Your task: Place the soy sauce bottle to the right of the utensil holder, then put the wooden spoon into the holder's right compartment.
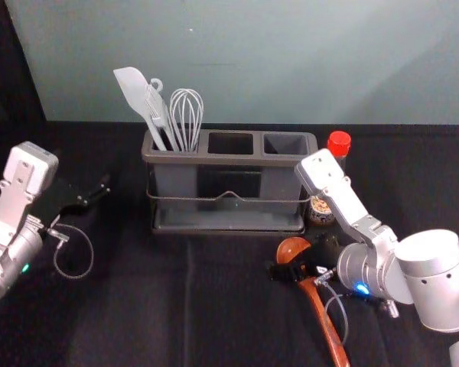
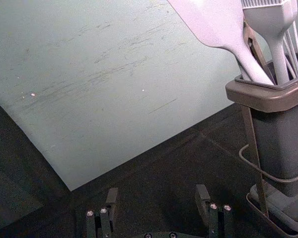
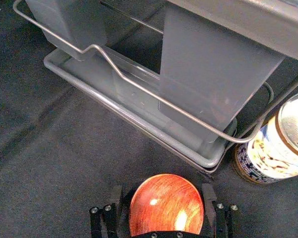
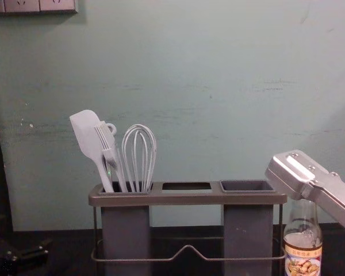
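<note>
We see the holder (image 1: 229,160) with a pale spatula (image 4: 85,131), brush (image 4: 110,154) and wire whisk (image 1: 187,115) in its left compartment. The glass bottle (image 4: 303,247) stands upright just beside its right end. The glossy wooden spoon (image 1: 321,317) lies on the counter (image 1: 138,306), round bowl toward the holder, long handle toward us. Our right tool (image 1: 297,258) is released, straddling the bowl; our left tool (image 1: 96,193), also released, is left of the holder.

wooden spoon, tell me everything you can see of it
The wooden spoon is glossy reddish-brown, grain showing, with a rounded bowl and long straight handle. It appears to lie on the dark cloth before the utensil holder's right end, bowl toward the holder, handle slanting toward the robot. The right gripper's open fingers flank the bowl; whether they touch is unclear.
</note>
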Tool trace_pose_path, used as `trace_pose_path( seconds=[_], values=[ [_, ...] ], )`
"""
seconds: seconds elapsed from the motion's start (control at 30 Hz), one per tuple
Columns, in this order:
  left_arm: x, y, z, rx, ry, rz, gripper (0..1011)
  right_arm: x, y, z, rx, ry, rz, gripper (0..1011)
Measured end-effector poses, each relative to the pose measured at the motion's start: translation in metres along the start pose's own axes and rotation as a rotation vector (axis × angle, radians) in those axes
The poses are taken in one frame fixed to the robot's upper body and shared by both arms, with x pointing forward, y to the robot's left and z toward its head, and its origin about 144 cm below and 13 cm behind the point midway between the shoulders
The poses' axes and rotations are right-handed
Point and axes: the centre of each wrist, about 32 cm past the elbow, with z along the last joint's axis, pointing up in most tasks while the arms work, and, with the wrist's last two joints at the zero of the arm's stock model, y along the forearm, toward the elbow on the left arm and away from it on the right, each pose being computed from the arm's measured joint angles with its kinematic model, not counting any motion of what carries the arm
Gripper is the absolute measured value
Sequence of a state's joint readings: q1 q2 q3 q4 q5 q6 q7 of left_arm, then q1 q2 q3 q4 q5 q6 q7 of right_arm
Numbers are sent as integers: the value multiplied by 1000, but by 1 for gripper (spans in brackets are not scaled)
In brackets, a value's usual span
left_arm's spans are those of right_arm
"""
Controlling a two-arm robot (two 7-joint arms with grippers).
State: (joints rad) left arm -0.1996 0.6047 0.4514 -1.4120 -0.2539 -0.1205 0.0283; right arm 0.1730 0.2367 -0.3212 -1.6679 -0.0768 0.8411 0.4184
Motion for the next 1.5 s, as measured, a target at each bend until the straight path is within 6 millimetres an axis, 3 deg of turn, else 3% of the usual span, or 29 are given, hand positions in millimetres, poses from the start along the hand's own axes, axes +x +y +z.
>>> trace_pose_path(
  seconds=[0.8,1.07,1.5],
  values=[
    [0,0,0,0,0,0,1000,8,2,-5,11,8,2,996],
    [0,0,0,0,0,0,1000,7,1,-7,8,9,0,842],
    [0,0,0,0,0,0,1000,-1,-25,-13,47,-7,16,841]
  ],
)
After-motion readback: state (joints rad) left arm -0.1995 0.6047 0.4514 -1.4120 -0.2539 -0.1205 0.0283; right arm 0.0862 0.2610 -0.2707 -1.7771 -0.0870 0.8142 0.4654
